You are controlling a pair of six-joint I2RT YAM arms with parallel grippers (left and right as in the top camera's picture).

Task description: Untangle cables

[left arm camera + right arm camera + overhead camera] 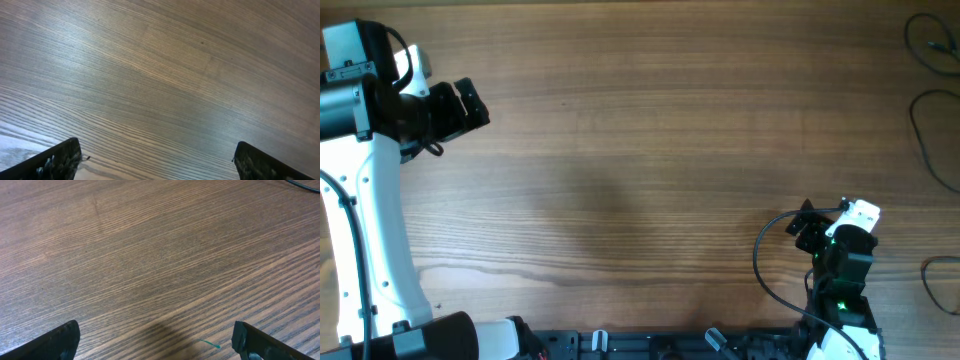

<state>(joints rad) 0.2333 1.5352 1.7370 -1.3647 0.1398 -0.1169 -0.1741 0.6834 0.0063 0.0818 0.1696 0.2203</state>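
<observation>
Table (640, 150): wood-grain top, an arm at each end.
Cables (914, 120): thin dark wires in loose loops along the table's right edge, well apart from both grippers. One strand (302, 184) crosses the top right corner of the right wrist view.
Left gripper (472, 103): at the far left, over bare wood. Its fingers (60, 160) are spread wide, with nothing between them.
Right gripper (803, 228): near the front edge, right of centre. Its fingers (257, 342) are spread wide and hold nothing. A tiny green thread (210, 343) lies on the wood beside one finger.
</observation>
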